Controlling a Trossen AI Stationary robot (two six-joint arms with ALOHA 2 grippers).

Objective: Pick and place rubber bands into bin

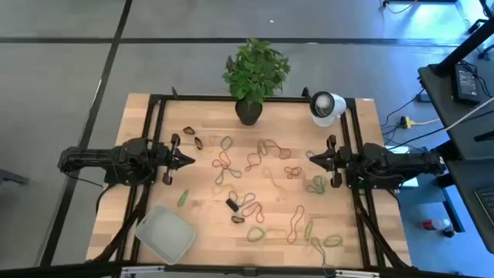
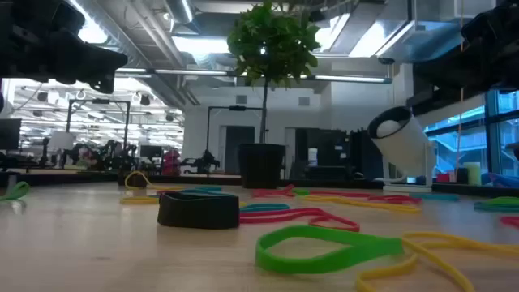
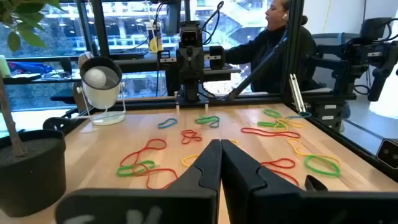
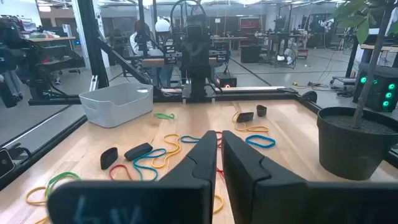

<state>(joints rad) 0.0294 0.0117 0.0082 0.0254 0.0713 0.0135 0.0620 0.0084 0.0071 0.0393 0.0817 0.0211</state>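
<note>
Wooden tabletop lies strewn with rubber bands, none visibly in the bin at its left front corner, while left gripper and right gripper wait shut and empty: nothing done.

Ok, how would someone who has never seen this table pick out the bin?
Start at the potted plant on the table's far edge, then cross to the opposite, near edge on the left arm's side. The bin sits there at the corner: a shallow whitish rectangular tray, the only container, with rubber bands scattered loose beside it.
</note>
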